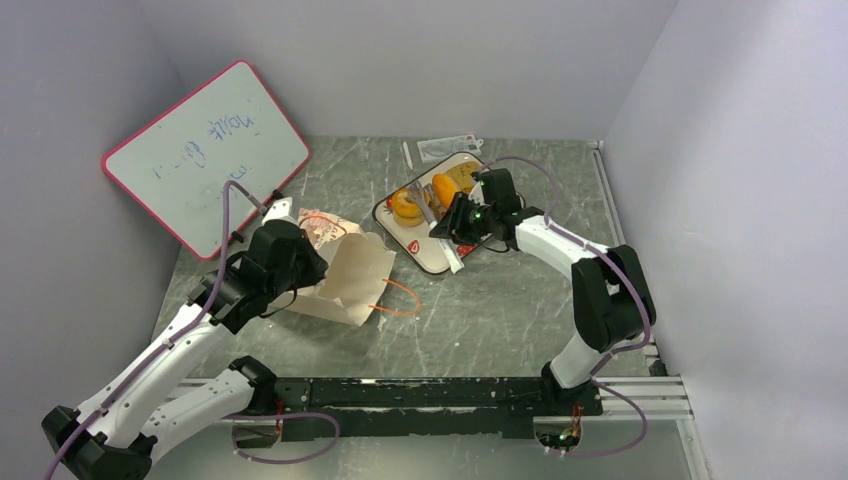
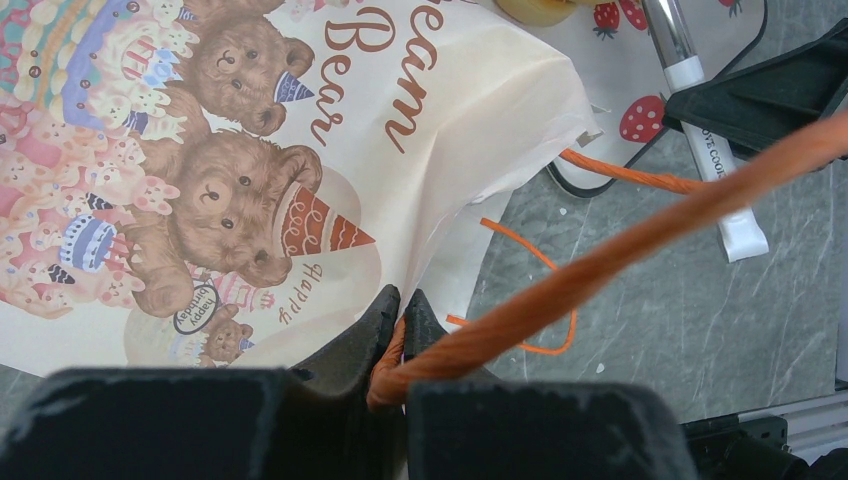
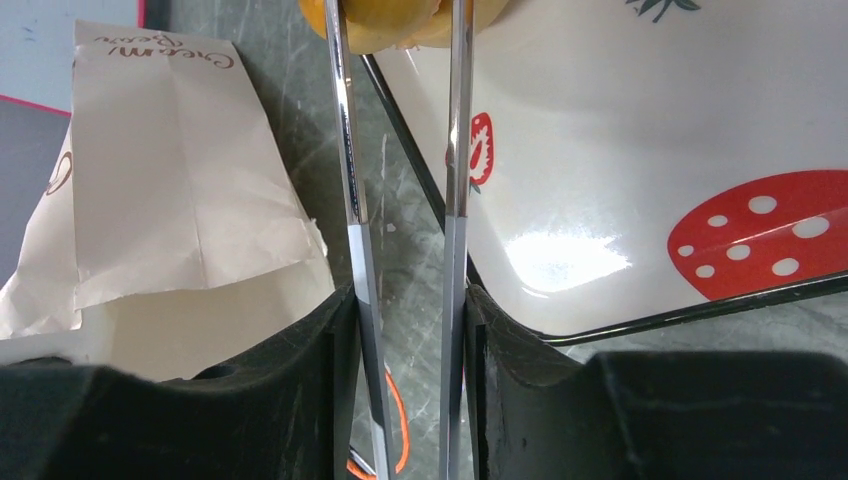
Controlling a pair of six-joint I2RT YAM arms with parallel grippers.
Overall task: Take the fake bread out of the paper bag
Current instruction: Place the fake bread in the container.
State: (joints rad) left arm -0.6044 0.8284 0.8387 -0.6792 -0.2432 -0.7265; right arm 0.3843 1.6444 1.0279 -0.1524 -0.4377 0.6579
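The paper bag (image 1: 352,278) lies on its side left of centre, its bear print showing in the left wrist view (image 2: 430,130). My left gripper (image 1: 316,268) is shut (image 2: 400,302) on the bag's paper edge and its orange cord handle (image 2: 620,250). My right gripper (image 1: 457,222) is shut (image 3: 405,300) on metal tongs (image 3: 350,200). The tong tips flank a yellow-orange bread (image 3: 390,25) at the tray's edge. Fake breads (image 1: 406,205) and an orange bun (image 1: 445,188) lie on the strawberry-print tray (image 1: 432,257).
The pink-framed whiteboard (image 1: 205,155) leans at the back left. A clear packet (image 1: 445,150) lies behind the tray. A white pen-like stick (image 2: 700,100) lies behind the tray, left of the packet. A loose orange handle loop (image 1: 400,297) lies right of the bag. Walls close in on three sides.
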